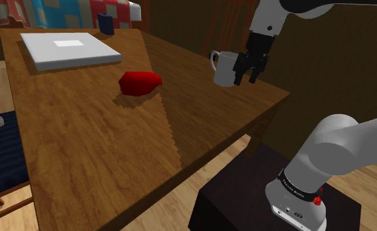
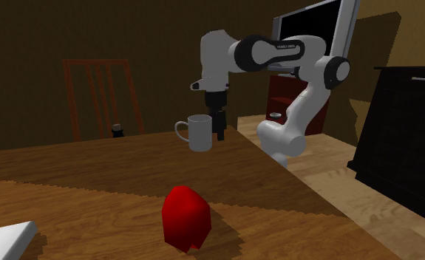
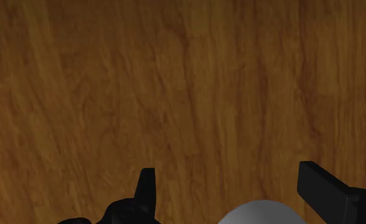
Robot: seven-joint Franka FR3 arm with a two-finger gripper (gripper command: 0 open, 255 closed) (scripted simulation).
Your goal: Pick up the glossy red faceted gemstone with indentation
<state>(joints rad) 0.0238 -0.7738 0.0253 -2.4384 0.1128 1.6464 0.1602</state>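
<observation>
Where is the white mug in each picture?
Shoulder view: mug right of middle, up high, by the table's far edge.
Second exterior view: mug in the middle, behind the red gem.
Wrist view: mug is the white curve between the open fingers.
Shared landmark: the black gripper, close beside the mug.

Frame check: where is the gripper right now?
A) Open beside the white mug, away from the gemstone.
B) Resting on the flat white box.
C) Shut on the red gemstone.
A: the gripper hangs open next to the white mug, while the red gemstone lies apart on the wooden table.
</observation>
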